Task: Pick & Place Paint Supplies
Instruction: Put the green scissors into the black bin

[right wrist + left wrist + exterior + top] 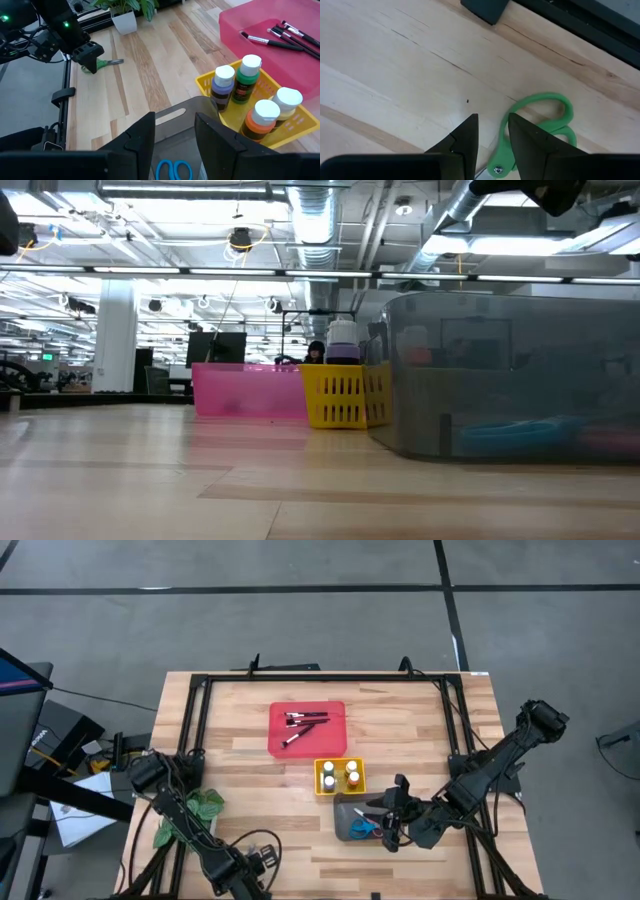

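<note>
Item, green scissors (540, 131): lower right of my left wrist view, handles away, pivot just beside my left gripper (492, 131), fingers slightly parted, holding nothing.

bright overhead ceiling lights, soft shadows, near grey tray (510, 380) blurred.

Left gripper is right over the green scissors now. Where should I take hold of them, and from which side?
Come straight down from above: the green scissors lie flat on the bare wood, so there is nothing to get under. Close across the narrow neck by the pivot screw, just below the handle loops, which are too wide and springy. The left gripper hangs open right there, fingers either side of it.
</note>
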Robot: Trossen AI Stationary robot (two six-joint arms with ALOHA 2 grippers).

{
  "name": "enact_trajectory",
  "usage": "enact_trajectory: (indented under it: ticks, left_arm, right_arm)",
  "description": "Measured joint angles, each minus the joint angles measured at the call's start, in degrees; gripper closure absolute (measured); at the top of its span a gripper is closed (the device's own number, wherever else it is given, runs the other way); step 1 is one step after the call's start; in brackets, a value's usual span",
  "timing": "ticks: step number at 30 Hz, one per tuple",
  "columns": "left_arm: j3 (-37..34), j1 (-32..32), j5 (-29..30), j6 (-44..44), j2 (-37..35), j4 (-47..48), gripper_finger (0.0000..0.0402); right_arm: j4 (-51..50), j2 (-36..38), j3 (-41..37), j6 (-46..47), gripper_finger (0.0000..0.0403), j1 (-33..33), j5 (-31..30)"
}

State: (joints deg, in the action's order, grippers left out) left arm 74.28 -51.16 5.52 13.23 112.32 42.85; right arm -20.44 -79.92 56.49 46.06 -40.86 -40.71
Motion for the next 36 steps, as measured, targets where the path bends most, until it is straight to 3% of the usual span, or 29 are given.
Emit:
enact_trajectory:
  ticks: [9, 36]
  left_arm:
    - [0.0, 0.0, 3.3, -0.2, -4.2, 0.2, 0.0300]
    - [-4.1, -0.9, 1.5, 4.5, -4.4, -3.1, 0.0300]
  right_arm:
    - [0.2, 0.0, 0.0, 0.0, 0.0269, 0.0, 0.0]
    - [0.2, 0.0, 0.0, 0.0, 0.0269, 0.0, 0.2]
